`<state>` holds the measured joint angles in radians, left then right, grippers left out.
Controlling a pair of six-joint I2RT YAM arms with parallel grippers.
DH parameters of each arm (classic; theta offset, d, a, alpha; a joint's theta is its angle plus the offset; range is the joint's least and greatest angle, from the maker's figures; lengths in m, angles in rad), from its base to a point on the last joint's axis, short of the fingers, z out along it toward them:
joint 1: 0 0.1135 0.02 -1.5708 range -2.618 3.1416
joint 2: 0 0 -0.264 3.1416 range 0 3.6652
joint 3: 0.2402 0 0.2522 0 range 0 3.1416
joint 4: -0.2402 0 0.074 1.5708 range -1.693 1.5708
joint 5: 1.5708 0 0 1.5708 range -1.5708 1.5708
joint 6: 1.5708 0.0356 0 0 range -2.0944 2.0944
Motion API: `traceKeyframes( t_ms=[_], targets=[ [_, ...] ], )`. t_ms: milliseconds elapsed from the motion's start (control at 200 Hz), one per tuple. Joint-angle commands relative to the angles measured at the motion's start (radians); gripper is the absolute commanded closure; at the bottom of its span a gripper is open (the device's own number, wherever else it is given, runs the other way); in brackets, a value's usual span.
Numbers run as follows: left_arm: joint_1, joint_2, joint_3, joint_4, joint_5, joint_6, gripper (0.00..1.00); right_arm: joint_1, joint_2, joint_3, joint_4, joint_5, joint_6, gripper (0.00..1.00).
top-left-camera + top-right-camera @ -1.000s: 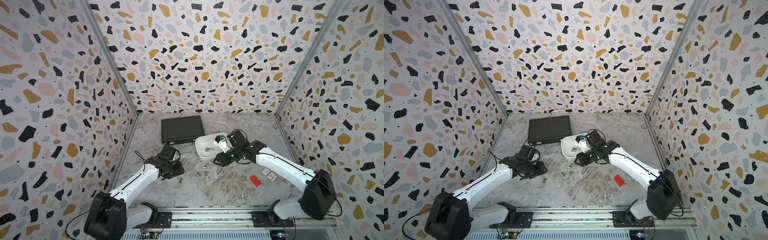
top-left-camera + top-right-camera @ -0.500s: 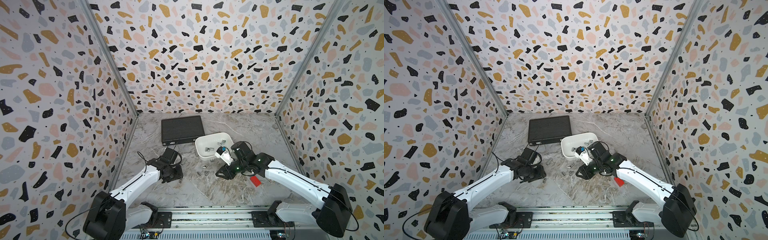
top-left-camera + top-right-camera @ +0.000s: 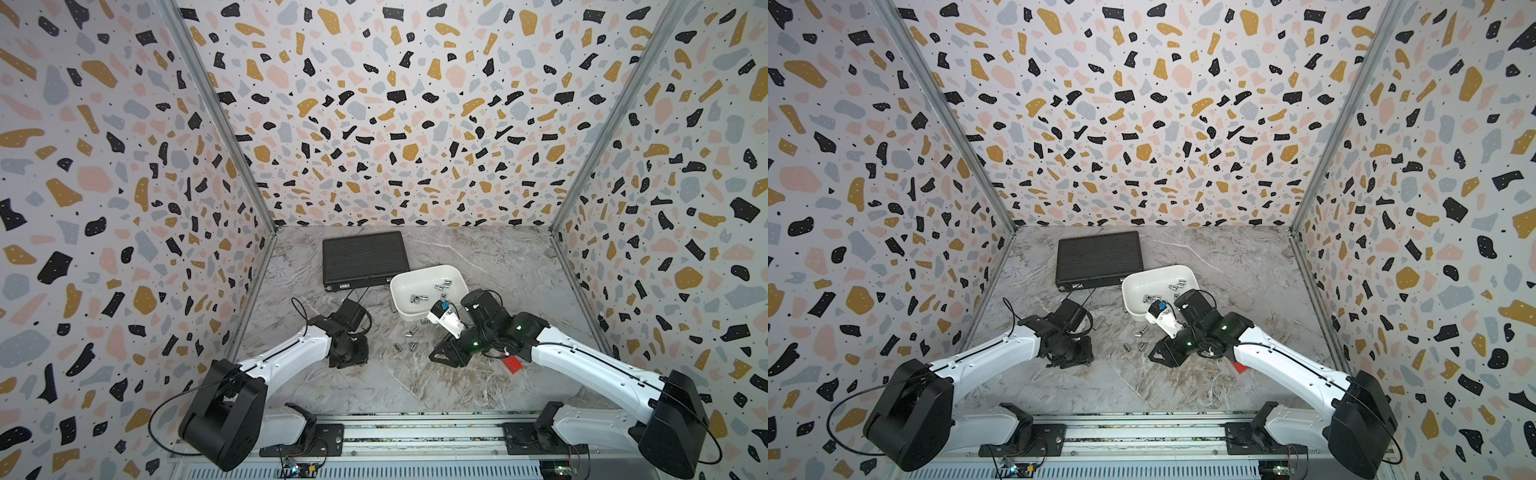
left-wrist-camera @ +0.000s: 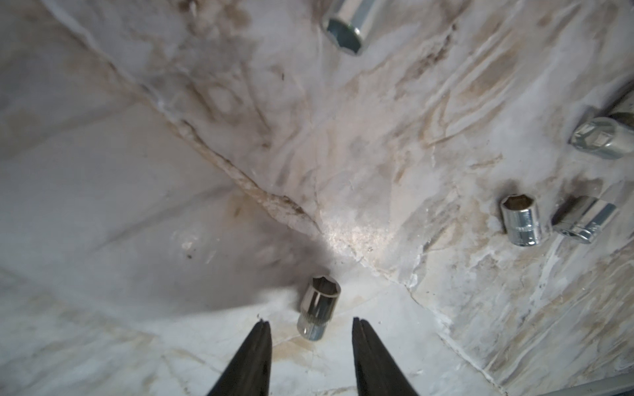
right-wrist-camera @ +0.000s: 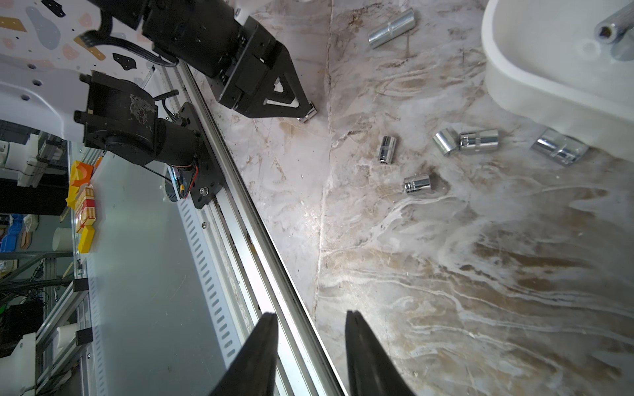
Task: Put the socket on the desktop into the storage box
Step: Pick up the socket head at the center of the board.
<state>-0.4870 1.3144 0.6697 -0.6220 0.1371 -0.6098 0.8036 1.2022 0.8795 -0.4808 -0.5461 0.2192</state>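
The box (image 3: 422,271) stands open-topped on the desktop (image 3: 415,386). It holds a handful of chrome sockets (image 3: 417,298), lying on its floor in two small clusters, as both top views show. The right wrist view catches one of them (image 5: 613,31) just inside the rim. The black ribbed case (image 3: 363,259), just beside the box's far-left corner, is shut, so its contents cannot be told.

Outside the box, loose sockets (image 3: 412,331) are scattered on the desktop off its near side. One (image 5: 559,151) lies right against the near wall; whether it touches cannot be told.

The left gripper (image 4: 310,325) is down at the desktop, well off the box's near-left corner. Its fingers (image 4: 250,363) stand at a moderate gap, and a single socket (image 4: 319,308) lies on its side between the tips. There is a gap on both sides of it, so it is not clamped.

The right gripper (image 5: 311,312) hangs low off the box's near side. Its fingers are narrowly apart with nothing between them.

A red block (image 3: 512,365) lies off the box's near-right side, partly under the right arm.
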Motion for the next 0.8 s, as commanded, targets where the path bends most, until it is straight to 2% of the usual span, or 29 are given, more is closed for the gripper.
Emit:
traceKeyframes(
  t_ms=[0, 466, 616, 791],
  targets=[
    [-0.014, 0.017, 0.017, 0.014, -0.024, 0.019, 0.59, 0.005, -0.014, 0.004, 0.009, 0.000, -0.006, 0.62],
    [-0.079, 0.096, 0.043, 0.021, -0.084, 0.028, 0.66, 0.006, 0.012, 0.009, 0.025, -0.005, 0.000, 0.62],
    [-0.091, 0.121, 0.053, 0.027, -0.093, 0.028, 0.74, 0.006, 0.014, 0.007, 0.025, -0.006, -0.001, 0.62],
    [-0.096, 0.129, 0.056, 0.028, -0.093, 0.030, 0.89, 0.006, 0.012, 0.002, 0.028, -0.002, 0.001, 0.62]
  ],
)
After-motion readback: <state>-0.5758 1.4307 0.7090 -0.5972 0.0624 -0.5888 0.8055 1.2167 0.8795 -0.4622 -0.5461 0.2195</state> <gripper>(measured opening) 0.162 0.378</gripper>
